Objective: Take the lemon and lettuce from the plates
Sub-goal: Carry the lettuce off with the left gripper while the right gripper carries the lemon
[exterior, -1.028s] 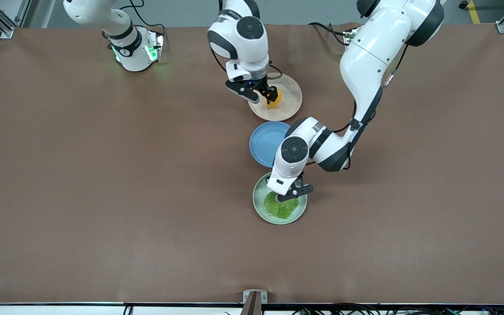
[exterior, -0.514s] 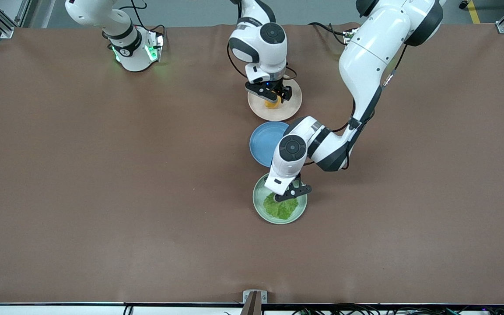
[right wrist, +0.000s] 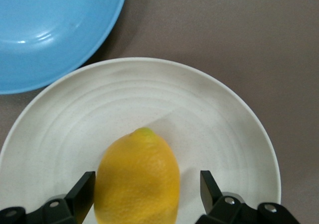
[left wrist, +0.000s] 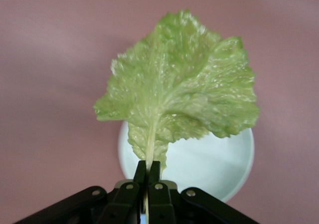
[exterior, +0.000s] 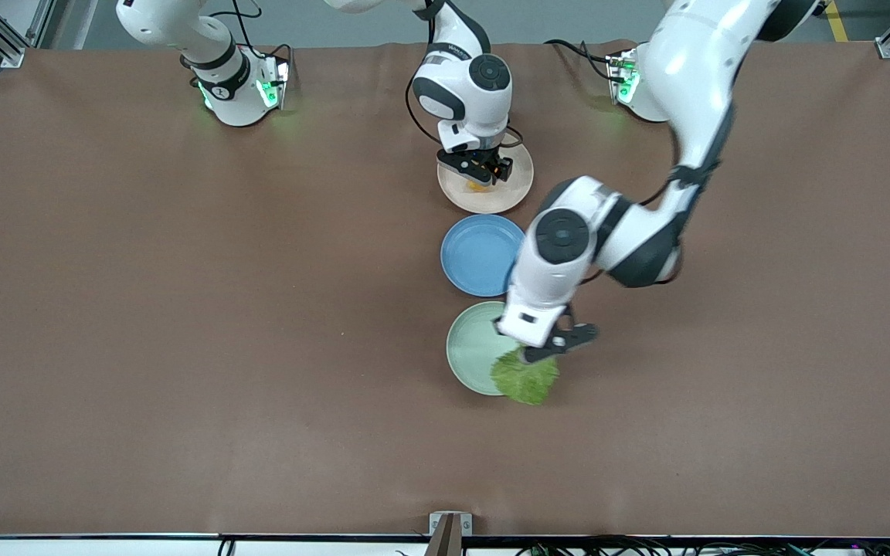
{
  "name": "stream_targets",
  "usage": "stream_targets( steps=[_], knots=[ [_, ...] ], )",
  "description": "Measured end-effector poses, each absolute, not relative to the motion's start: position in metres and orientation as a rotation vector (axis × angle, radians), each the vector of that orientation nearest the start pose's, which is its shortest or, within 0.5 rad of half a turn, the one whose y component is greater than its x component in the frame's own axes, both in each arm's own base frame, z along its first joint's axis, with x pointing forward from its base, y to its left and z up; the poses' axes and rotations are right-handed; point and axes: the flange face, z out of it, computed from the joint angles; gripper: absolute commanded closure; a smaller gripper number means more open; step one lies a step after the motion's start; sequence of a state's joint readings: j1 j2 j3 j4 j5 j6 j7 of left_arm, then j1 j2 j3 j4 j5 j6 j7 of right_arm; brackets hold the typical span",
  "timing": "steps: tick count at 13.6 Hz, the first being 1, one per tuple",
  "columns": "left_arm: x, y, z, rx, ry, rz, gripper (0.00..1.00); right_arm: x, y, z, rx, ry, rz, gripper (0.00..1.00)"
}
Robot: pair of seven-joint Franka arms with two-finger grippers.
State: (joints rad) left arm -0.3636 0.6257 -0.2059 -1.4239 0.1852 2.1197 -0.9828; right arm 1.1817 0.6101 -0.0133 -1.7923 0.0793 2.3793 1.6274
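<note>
The lemon lies on the beige-pink plate. My right gripper is open and low over that plate, with the lemon between its fingers. One finger is against the lemon's side and the other stands apart from it. In the front view my right gripper hides most of the lemon. My left gripper is shut on the lettuce's pale stem. The lettuce hangs in the air over the edge of the mint green plate. The front view also shows my left gripper, the lettuce and the bare green plate.
A blue plate sits between the beige-pink plate and the green plate. It also shows in the right wrist view. Brown table cloth lies open all around the row of plates.
My left gripper has lifted the lettuce off the green plate and moved it toward the left arm's end. My right gripper has moved over the beige-pink plate and come down around the lemon.
</note>
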Motion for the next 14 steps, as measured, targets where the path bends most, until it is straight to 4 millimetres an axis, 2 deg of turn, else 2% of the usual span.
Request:
stream_targets(
  steps=[2, 3, 4, 6, 7, 9, 12, 14],
  knots=[
    [0.646, -0.306, 0.36, -3.1, -0.563, -0.154, 0.99, 0.256, 0.603, 0.209, -3.051, 0.807, 0.078, 0.93],
    [0.651, -0.283, 0.362, -3.092, -0.563, -0.15, 0.99, 0.258, 0.602, 0.21, -3.05, 0.813, 0.076, 0.97],
    [0.655, -0.264, 0.36, -3.083, -0.564, -0.138, 0.99, 0.262, 0.602, 0.211, -3.05, 0.822, 0.072, 0.98],
    [0.657, -0.231, 0.342, -3.059, -0.559, -0.084, 1.0, 0.279, 0.597, 0.22, -3.057, 0.848, 0.071, 0.99],
    [0.656, -0.212, 0.329, -3.046, -0.554, -0.046, 1.0, 0.294, 0.592, 0.233, -3.063, 0.838, 0.074, 0.99],
    [0.655, -0.169, 0.302, -3.028, -0.551, 0.01, 1.0, 0.331, 0.572, 0.272, -3.072, 0.804, 0.086, 0.99],
    [0.652, -0.098, 0.261, -3.021, -0.575, -0.019, 1.0, 0.382, 0.519, 0.33, -3.069, 0.707, 0.091, 0.99],
    [0.647, -0.058, 0.238, -3.013, -0.586, -0.002, 0.98, 0.411, 0.463, 0.351, -3.079, 0.611, 0.096, 0.99]
  ],
)
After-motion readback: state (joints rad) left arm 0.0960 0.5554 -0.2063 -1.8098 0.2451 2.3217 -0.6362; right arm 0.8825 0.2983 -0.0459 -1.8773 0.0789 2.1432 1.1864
